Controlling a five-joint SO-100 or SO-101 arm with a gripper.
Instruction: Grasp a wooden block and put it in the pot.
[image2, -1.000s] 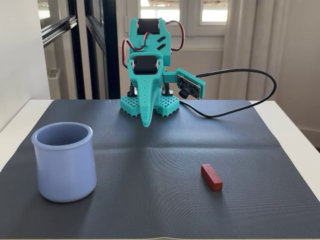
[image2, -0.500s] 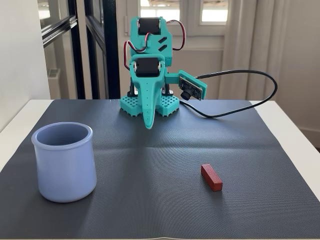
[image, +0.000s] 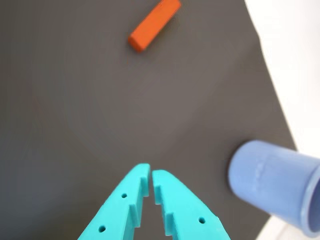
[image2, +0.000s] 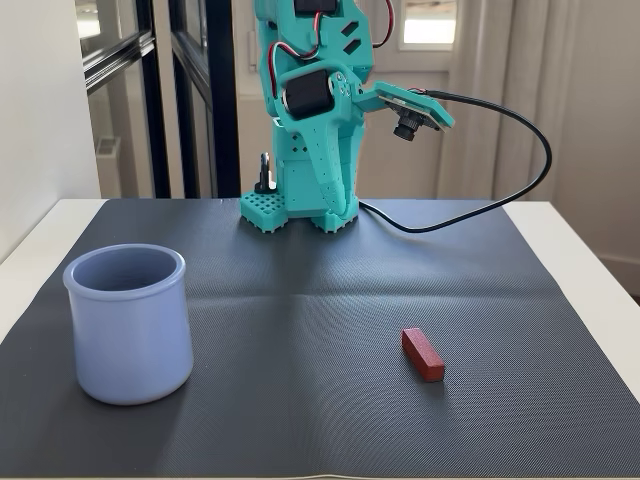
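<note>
The wooden block is a small red-brown bar lying flat on the dark mat, right of centre in the fixed view. In the wrist view it lies at the top, far ahead of the fingers. The periwinkle-blue pot stands upright at the mat's front left; in the wrist view it is at the lower right. My teal gripper is shut and empty, held above the bare mat, apart from both block and pot. The arm is folded back over its base at the rear of the mat.
The dark grey mat covers a white table, whose bare edges show left and right. A black cable loops from the wrist camera down to the base. Windows and a curtain stand behind the table.
</note>
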